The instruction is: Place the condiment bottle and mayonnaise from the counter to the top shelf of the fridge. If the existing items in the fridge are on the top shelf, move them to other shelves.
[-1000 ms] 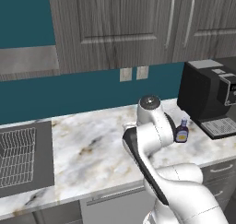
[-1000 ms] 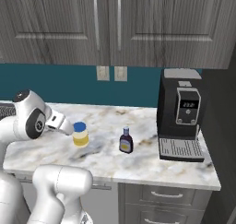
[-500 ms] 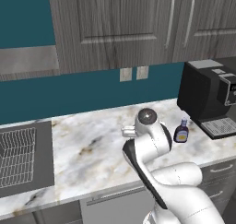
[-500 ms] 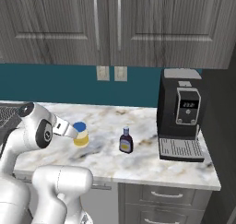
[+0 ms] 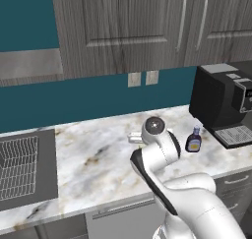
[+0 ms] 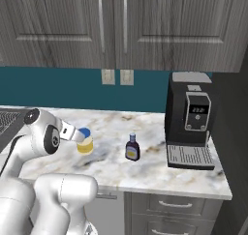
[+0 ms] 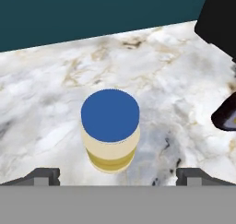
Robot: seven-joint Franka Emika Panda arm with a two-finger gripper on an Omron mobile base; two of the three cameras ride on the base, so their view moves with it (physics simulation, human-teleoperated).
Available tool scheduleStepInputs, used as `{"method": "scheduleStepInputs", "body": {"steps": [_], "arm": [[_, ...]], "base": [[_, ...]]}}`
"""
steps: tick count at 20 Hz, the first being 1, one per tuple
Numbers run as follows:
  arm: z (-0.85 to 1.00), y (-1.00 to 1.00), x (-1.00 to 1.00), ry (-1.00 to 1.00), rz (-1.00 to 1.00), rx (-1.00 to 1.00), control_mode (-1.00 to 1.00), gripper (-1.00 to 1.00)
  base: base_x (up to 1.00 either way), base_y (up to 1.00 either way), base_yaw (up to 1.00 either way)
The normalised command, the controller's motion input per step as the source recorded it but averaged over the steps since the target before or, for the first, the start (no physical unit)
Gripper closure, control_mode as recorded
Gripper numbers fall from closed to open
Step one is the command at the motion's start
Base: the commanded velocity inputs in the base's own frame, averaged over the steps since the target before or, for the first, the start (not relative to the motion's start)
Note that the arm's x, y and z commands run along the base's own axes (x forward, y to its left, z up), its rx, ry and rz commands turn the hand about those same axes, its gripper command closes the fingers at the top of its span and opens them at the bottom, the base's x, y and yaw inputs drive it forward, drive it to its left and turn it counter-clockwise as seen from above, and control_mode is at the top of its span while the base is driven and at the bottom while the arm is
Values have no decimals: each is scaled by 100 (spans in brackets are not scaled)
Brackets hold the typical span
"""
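Marbled worktop (image 7: 184,71) carries the mayonnaise jar (image 7: 110,132) mid-surface beneath my wide-open claw (image 7: 117,174), and it looks stiff, smooth and likely slippery, so I'd grip its sides below the blue lid (image 7: 110,115).

The scene is lit evenly and fairly brightly, with no glare or blown highlights. Soft grey marbling shows on the bench (image 7: 55,94) beside the mayonnaise (image 7: 110,131) in the hand view. Everything is rendered in focus, with slightly coarse edges and no distortion.
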Motion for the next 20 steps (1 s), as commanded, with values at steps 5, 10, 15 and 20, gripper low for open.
{"method": "scheduleStepInputs", "body": {"steps": [5,10,15,20], "arm": [[-8,-5,23,0,0,0,-100,-100],[-11,-2,13,0,0,0,-100,-100],[-19,0,2,0,0,0,-100,-100],[-24,-10,1,1,-4,0,-100,-100]], "base": [[0,0,0],[0,0,0],[0,0,0],[0,0,0]]}}
